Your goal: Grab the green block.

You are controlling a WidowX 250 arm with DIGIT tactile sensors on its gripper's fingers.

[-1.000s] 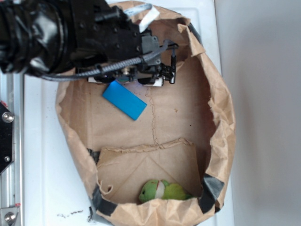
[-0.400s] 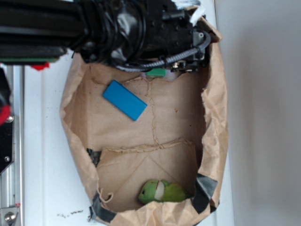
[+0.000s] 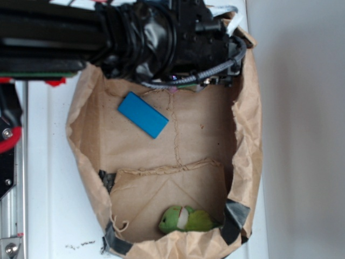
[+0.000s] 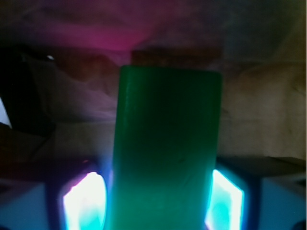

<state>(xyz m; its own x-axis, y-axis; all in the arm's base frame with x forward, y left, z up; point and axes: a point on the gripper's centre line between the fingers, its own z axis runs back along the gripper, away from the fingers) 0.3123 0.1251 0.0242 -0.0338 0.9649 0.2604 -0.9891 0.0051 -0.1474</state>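
Two views. Exterior: arm [image 3: 108, 40] reaches into the paper bag [image 3: 248, 145], covering its far end — green block hidden there; blue block [image 3: 143, 114] and soft toy [image 3: 186, 219] lie apart. Wrist: gripper [image 4: 160, 199] clamped on the green block [image 4: 165, 153], fingers [image 4: 84, 201] against both sides — likely secured for lifting.

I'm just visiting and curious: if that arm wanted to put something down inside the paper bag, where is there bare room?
The widest bare patch is the brown floor right of the blue block, up to the paper bag wall. Another lies between the blue block and the soft toy. The top end is crowded: the gripper sits there, with the green block between its fingers.
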